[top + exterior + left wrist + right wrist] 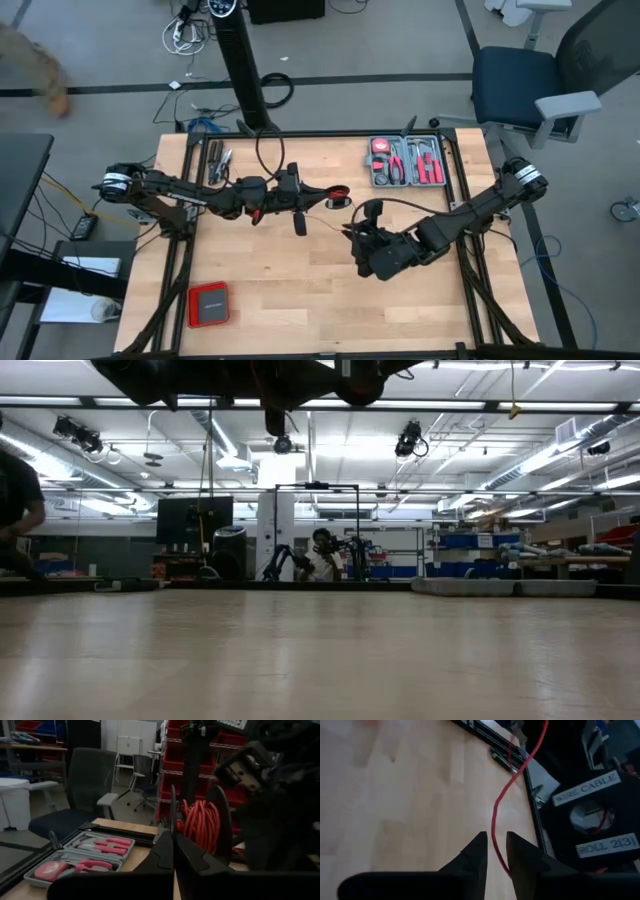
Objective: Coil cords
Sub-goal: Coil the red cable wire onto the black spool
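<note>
The red cord (496, 820) runs between our right gripper's (495, 842) parted fingers; our left gripper (173, 837) is closed by the spool (202, 825).

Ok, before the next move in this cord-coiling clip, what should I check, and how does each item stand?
1. Right gripper open, fingers either side of the red cord: ok.
2. Right gripper gripping the cord: not ok, jaws apart.
3. Left gripper shut: ok.
4. Left gripper holding the black spool: cannot tell.
5. Cord wound on the spool: ok, several turns show.
6. Tool tray apart from both grippers: ok.
</note>
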You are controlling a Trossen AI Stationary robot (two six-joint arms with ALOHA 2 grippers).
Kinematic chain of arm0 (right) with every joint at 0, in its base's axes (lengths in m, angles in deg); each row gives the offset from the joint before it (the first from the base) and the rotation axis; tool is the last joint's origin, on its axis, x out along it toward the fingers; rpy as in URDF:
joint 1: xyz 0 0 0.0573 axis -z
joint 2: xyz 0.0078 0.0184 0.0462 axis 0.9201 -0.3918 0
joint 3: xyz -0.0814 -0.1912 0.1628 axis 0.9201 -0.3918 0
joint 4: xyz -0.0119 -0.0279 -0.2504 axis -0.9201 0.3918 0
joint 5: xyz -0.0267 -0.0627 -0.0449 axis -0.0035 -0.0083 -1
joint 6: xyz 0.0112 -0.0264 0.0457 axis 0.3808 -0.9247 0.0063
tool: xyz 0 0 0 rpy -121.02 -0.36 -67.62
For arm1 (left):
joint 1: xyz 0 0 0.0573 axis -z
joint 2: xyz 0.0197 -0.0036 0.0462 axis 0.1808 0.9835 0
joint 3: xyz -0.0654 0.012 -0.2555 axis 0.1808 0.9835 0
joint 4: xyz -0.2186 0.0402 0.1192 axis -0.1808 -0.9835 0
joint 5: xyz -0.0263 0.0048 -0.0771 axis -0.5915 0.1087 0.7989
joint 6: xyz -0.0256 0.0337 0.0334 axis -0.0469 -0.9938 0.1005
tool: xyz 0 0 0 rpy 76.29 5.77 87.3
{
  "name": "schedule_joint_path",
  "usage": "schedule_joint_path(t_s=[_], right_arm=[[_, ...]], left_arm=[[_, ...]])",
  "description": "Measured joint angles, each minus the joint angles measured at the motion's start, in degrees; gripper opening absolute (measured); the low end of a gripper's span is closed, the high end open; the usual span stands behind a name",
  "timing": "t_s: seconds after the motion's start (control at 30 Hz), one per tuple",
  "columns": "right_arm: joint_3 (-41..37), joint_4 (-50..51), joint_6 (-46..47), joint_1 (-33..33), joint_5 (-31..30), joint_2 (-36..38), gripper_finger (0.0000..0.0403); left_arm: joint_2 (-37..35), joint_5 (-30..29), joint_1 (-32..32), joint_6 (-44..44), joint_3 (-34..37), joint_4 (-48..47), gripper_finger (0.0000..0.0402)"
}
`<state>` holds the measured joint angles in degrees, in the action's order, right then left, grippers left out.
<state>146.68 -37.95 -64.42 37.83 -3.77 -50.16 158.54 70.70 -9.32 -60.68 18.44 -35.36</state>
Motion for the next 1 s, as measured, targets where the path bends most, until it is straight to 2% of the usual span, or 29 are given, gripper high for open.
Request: schedule_joint_path(t_s=[0.37, 0.67, 1.0], right_arm=[[0.01, -8.9, -1.47, -1.88, 0.27, 6.9, 0.0065], [0.04, -1.29, 6.56, -1.14, 5.38, 5.4, 0.0052], [-0.01, 7.04, 15.83, -1.93, 6.49, -0.76, 0.0063]], left_arm=[[0.0, -1.0, 0.0, -2.02, 0.0, -2.24, 0.0003], [0.0, -0.96, 0.03, -1.9, 0.01, -2.09, 0.0003], [0.0, -0.92, 0.03, -1.76, 0.02, -1.95, 0.0003]])
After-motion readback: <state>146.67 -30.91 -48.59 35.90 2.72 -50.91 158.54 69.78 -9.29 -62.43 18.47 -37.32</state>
